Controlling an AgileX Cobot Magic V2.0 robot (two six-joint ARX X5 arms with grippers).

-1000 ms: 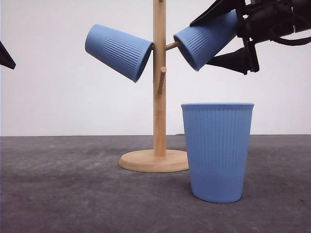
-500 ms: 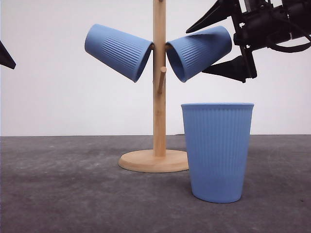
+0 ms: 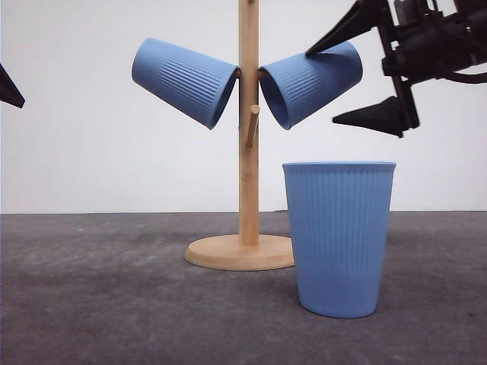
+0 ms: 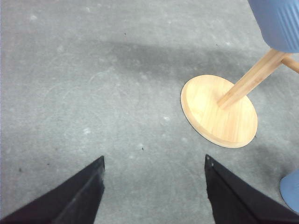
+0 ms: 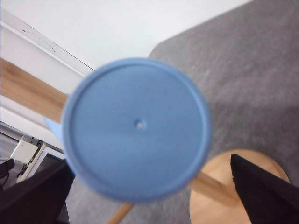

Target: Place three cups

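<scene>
Three light-blue ribbed cups are seen in the front view. One cup (image 3: 186, 81) is hung mouth-down and tilted on a peg on the left side of a wooden stand (image 3: 248, 152); a second cup (image 3: 310, 82) is hung the same way on a peg on the right side. The third cup (image 3: 339, 237) is stood upright on the desk (image 3: 114, 304), just in front of and to the right of the stand's round base. Each cup is tapered, with fine vertical ribbing below a smooth rim band. In the right wrist view the flat round base of the hung right cup (image 5: 136, 128) is shown, with a small dot at its centre.

The right tool (image 3: 359, 76) is held apart: its upper black finger lies along the top of the right cup's base end, touching or nearly so, and its lower finger is clear below it. The left tool (image 4: 154, 186) is also held apart, above bare desk, with nothing between its fingers.

The stand is made of pale, smooth wood, with an upright pole, short pegs and a disc-shaped foot (image 4: 219, 111). The desk is covered in a dark grey, slightly mottled matte surface. A plain white wall (image 3: 91, 167) is seen behind.
</scene>
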